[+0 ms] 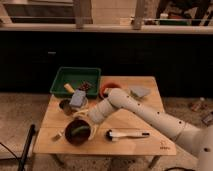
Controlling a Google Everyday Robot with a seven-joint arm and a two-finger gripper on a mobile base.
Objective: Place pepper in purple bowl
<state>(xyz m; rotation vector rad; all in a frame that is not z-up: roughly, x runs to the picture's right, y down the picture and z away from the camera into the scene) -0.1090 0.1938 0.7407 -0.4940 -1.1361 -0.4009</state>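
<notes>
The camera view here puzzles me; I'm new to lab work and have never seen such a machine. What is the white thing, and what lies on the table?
The white thing is a robot arm reaching in from the right. It belongs to a wheeled robot and ends in a two-finger hand. This single picture looks down at the wooden table from the front; where the camera is mounted isn't recorded.

The hand sits just above a dark bowl near the table's front left, and something green, probably the pepper, lies in it. The hand is open and holds nothing.

Also on the table: a green tray at the back left with small items inside, a blue-grey sponge, a metal cup, an orange bowl, a grey bowl, and a white tool near the front edge.
</notes>
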